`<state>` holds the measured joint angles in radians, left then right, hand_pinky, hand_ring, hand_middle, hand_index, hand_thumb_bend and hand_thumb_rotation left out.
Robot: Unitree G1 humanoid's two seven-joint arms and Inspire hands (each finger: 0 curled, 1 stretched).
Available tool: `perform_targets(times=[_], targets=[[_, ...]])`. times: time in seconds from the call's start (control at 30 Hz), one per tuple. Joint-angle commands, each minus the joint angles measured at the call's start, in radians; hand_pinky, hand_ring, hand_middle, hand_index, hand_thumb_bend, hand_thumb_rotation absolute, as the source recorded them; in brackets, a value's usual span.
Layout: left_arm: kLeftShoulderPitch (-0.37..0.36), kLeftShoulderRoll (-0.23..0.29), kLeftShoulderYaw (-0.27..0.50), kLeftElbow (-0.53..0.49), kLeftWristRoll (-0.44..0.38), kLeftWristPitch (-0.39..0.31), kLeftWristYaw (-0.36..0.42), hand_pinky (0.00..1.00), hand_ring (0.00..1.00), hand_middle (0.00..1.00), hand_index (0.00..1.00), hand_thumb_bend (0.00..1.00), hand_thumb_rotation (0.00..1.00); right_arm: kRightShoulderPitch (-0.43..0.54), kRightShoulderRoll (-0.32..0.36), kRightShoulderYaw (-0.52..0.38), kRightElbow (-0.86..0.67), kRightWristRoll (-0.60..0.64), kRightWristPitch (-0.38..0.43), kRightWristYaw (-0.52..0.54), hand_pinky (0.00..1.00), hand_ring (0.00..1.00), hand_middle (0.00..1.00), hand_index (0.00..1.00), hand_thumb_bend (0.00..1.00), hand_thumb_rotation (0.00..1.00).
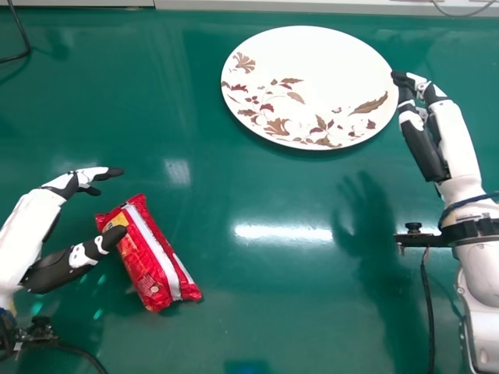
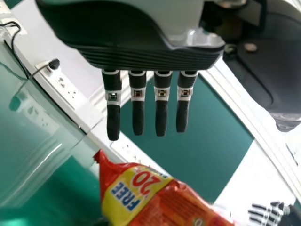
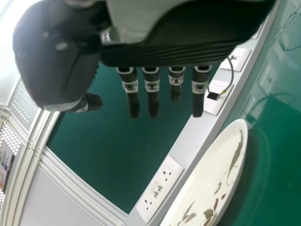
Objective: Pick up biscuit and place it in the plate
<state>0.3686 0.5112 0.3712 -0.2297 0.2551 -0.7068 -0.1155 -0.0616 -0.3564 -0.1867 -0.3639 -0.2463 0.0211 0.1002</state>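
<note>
So your left hand [image 1: 70, 184] is at the left side of the head view, fingers pretty much straight, thumb spread wide, nothing in its grip. The biscuit packet [image 1: 156, 257] lies lower left, on a slant, with the thumb tip overlapping its upper end; can't tell if they're touching.

What I'd worry about: close from there and you'd probably pinch only that end, so the heavy part could swing down or slip out. The wrapper looks slick, so a weak pinch may just spin it on the table [image 1: 234, 319]. Squeeze too hard and you could crush the biscuits.

Plate [image 1: 327, 70] is up top, right of centre, so carry the packet high enough or it'll catch the near rim. Your right hand [image 1: 425, 148] is right by the plate's right edge, fingers out and empty; a bump there could shove the plate. There's also a cable [image 1: 28, 48] at upper left.
</note>
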Motion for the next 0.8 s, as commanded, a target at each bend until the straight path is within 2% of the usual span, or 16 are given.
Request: perform_targets(times=[0.0,0.1,0.2,0.47,0.63,0.77], targets=[[0.013,0.031,0.021,-0.016,0.002,-0.017,-0.021,0.61,0.79,0.82,0.81,1.0,0.12,0.012,-0.008,-0.011,0.002,0.016,-0.011,0.004,0.83,0.89,0.92,0.89,0.43,0.37],[0.002,0.067,0.036,-0.018,0.063,-0.052,-0.024,0.59,0.8,0.82,0.8,1.0,0.22,0.009,-0.012,-0.011,0.001,0.014,-0.006,0.007,0.83,0.89,0.92,0.89,0.44,0.38],[-0.005,0.115,0.043,-0.029,0.099,-0.075,-0.046,0.62,0.83,0.84,0.81,1.0,0.26,0.002,-0.02,-0.011,0.007,0.01,-0.009,0.008,0.82,0.88,0.9,0.88,0.45,0.41],[-0.031,0.246,0.073,-0.012,0.203,-0.154,-0.079,0.71,0.92,0.89,0.87,1.0,0.29,-0.012,-0.028,-0.014,0.018,0.016,-0.004,0.014,0.81,0.88,0.91,0.87,0.48,0.44],[-0.048,0.293,0.093,-0.015,0.285,-0.196,-0.072,0.75,0.94,0.92,0.91,1.0,0.27,-0.014,-0.031,-0.018,0.014,0.021,0.008,0.017,0.8,0.88,0.9,0.87,0.51,0.46],[-0.062,0.33,0.092,-0.009,0.327,-0.222,-0.077,0.75,0.93,0.92,0.91,1.0,0.28,-0.012,-0.04,-0.02,0.01,0.019,0.011,0.02,0.79,0.87,0.9,0.87,0.51,0.46]])
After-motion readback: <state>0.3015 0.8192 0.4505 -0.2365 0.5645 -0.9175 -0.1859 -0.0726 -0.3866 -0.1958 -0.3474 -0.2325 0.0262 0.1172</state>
